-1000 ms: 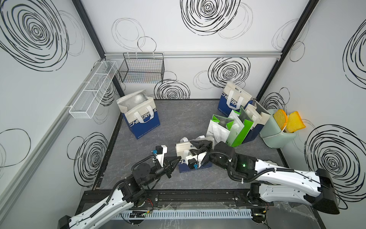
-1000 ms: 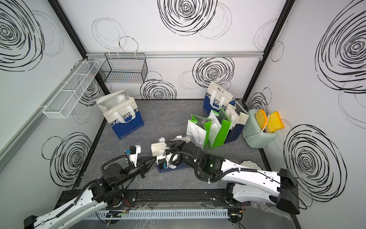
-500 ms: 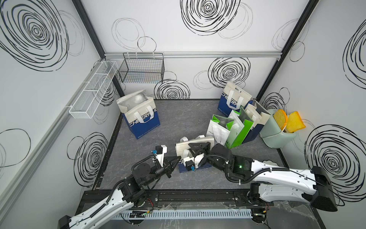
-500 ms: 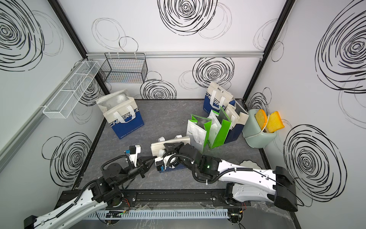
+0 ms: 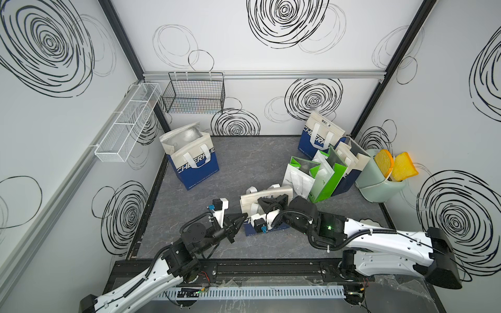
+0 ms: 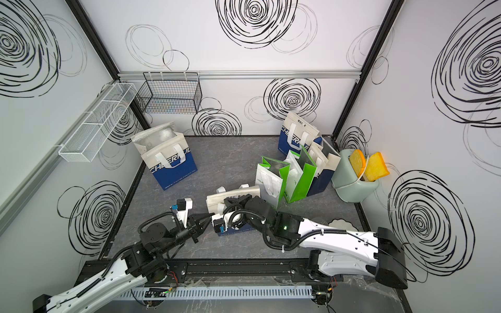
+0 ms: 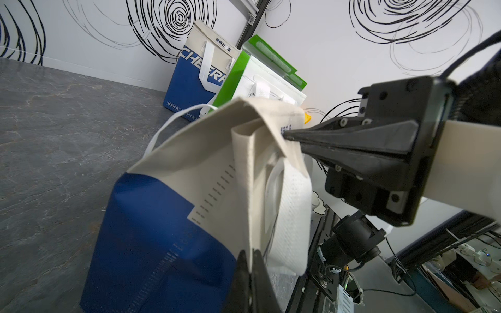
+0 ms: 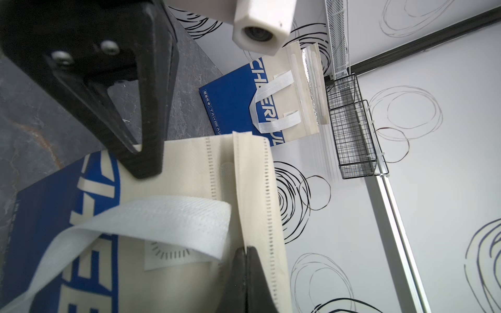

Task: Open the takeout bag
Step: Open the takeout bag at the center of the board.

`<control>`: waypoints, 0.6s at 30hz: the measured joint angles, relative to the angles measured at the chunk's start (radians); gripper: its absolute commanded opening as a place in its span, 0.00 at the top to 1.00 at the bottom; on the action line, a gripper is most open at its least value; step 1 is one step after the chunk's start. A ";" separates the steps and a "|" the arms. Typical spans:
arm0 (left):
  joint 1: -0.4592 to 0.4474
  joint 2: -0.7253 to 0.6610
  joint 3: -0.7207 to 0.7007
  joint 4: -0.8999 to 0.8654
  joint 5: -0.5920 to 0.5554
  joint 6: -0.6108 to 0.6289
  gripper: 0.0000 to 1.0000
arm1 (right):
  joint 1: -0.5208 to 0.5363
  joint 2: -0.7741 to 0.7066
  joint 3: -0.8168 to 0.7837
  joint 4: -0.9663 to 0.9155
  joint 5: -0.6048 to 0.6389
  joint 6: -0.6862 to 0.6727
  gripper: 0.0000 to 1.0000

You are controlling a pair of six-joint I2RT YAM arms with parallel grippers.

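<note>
Right tool (image 8: 246, 250) clamped down, takeout bag (image 8: 189, 168) pinched

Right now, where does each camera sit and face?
Both top views: high over the front, looking down toward the back wall at the takeout bag; left arm and right arm show.
Left wrist: on that arm, looking along the left gripper at the bag's side; the right gripper shows too.
Right wrist: on that arm, looking along the right gripper at the bag's flap; the left gripper shows.
Shared: both wrist views show both grippers shut on the bag.
</note>
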 measured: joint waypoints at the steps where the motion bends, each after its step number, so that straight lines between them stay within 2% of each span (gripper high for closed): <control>1: 0.000 0.000 0.000 0.000 -0.001 0.000 1.00 | -0.006 0.000 0.009 -0.013 -0.013 0.017 1.00; 12: -0.002 -0.007 0.001 0.002 -0.006 0.007 1.00 | -0.089 0.000 0.116 -0.163 -0.175 0.193 1.00; 18: -0.004 -0.007 0.003 0.002 -0.005 0.010 1.00 | -0.153 0.000 0.176 -0.206 -0.224 0.267 1.00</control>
